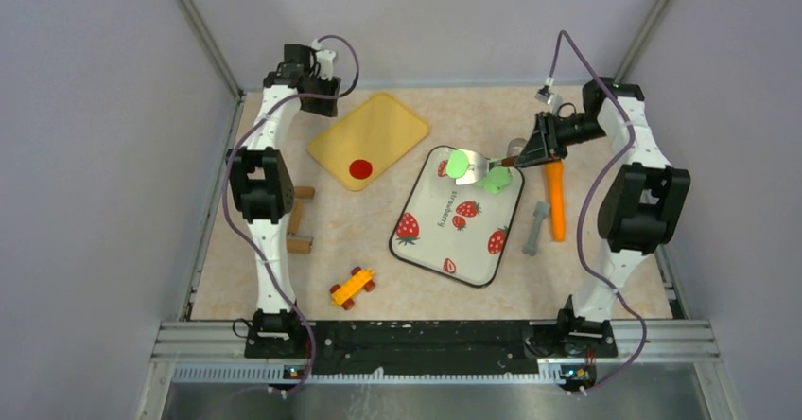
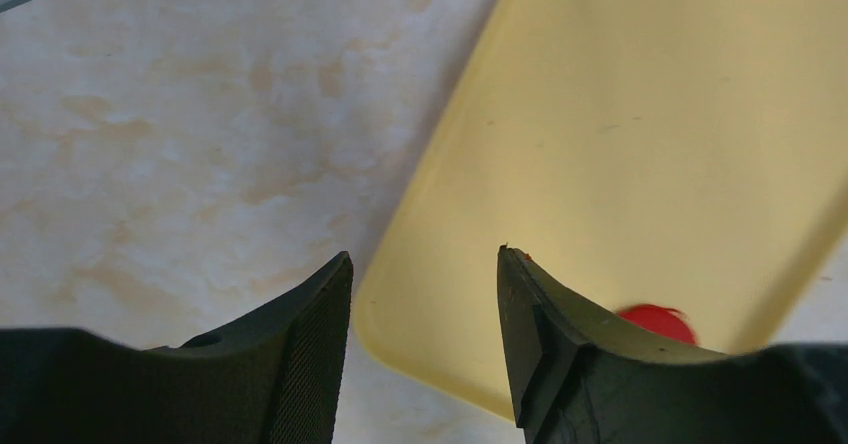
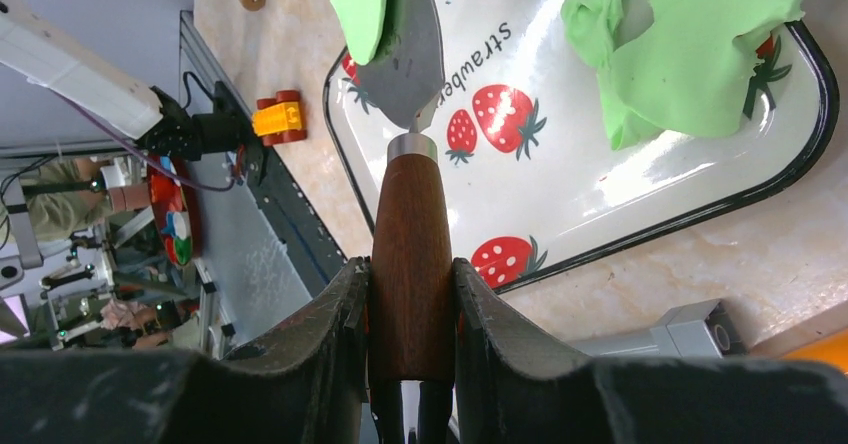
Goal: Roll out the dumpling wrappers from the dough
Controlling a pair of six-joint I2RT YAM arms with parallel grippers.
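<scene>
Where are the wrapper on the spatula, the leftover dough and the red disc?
dumpling wrapper (image 3: 358, 9), right wrist view, middle of the green oval on the spatula (image 3: 410, 224)
dough (image 3: 690, 54), right wrist view, centre of the ragged lump
red disc (image 1: 360, 168), top external view, its centre

1. The top external view looks down from above and behind the arm bases, far enough back to take in the whole table (image 1: 586, 278).
2. The left wrist view hangs close over the far left, looking steeply down past the left gripper (image 2: 425, 259) at the yellow tray (image 2: 650, 114).
3. The right wrist view sits close over the strawberry tray (image 3: 560, 164). It faces near-left along the wooden handle (image 3: 410, 234) held in the right gripper (image 3: 410, 264).
4. The overhead view shares the yellow tray (image 1: 378, 127) with the left wrist view. The half-hidden red spot is probably the red disc (image 2: 655, 321) (image 1: 360, 168).
5. The overhead and right wrist views share the strawberry tray (image 1: 454, 236), dough (image 1: 495, 180) (image 3: 690, 44) and toy car (image 1: 352, 288) (image 3: 278, 119).
</scene>
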